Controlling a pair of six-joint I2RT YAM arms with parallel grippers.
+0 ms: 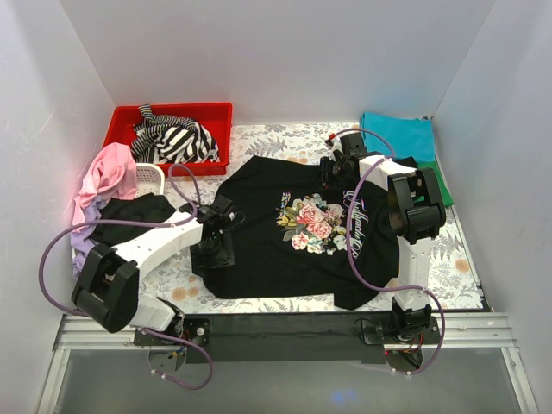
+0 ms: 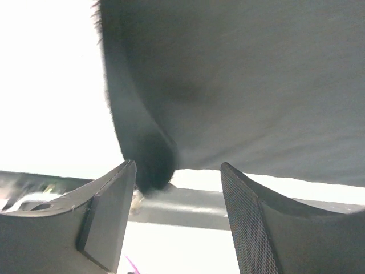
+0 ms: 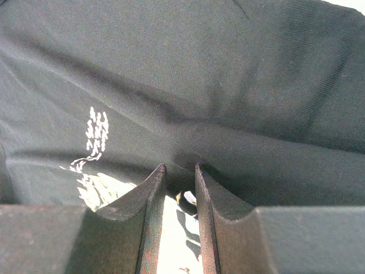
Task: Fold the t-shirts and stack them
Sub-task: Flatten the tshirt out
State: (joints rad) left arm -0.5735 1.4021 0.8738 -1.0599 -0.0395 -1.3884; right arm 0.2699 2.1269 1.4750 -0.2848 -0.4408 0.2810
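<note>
Black t-shirt (image 1: 276, 259) lies flat, print up, mid-worktop (image 1: 461, 263). Rose print (image 1: 309, 222) has the pale lettering (image 3: 96, 134) at its 3 o'clock, reading 12-to-6, so I'd judge the collar-to-hem axis runs 9-to-3. Left jaws are at the shirt's 9 o'clock edge, spread. The wrist view shows a rolled black hem (image 2: 151, 165) hanging into the gap right beside one pad (image 2: 111, 194), not clamped. Right jaws are at the shirt's 1 o'clock corner, drawn nearly together and, going by the creases converging on the tips, pinching a fold of the same shirt. So the two contact points sit on an 8-to-1 diagonal across the cloth — not paired along one edge. Next move likely turns on the left arm (image 1: 155, 246) opening wider and moving off toward the back, away from that hem — right arm (image 1: 414, 250) has its grip.
</note>
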